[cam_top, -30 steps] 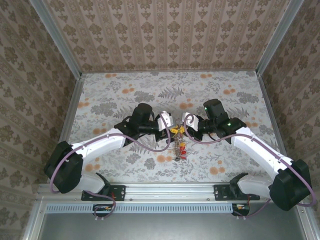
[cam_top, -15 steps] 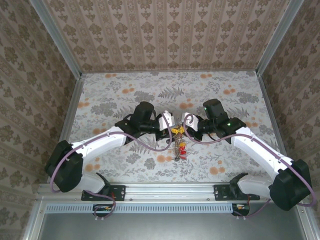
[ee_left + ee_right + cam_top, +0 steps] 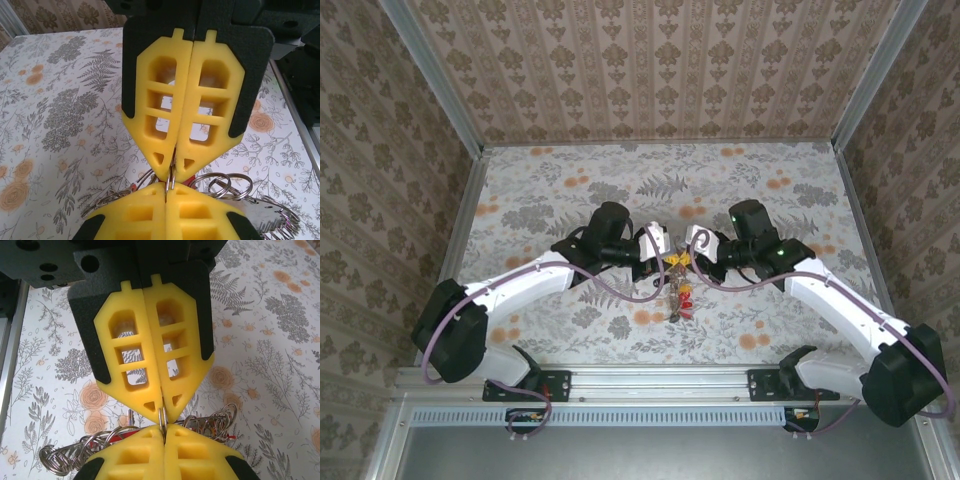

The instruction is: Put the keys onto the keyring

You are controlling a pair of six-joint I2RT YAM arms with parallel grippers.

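Your left gripper [image 3: 166,195] and your right gripper [image 3: 164,434] meet nose to nose over the middle of the tabletop [image 3: 540,190]. Both sets of jaws are pressed tight together, and each pinches the same thin wire ring [image 3: 171,175] from its own side. I think you hold it from both sides so it stays put while one coil is pulled apart for a key to slip on

The keys [image 3: 682,298] with their red heads hang in a bunch just under the two grippers, toward the near edge. You cannot tell from above if the bottom of the bunch touches the tabletop. A toothed grey key [image 3: 272,225] sits low beside the left gripper, mixed in with more small wire rings [image 3: 225,184]

The tabletop is covered in pale paper with grey leaves and orange flowers. Brown patterned walls [image 3: 650,70] stand on three sides, with silver metal rails [image 3: 430,70] at the corners
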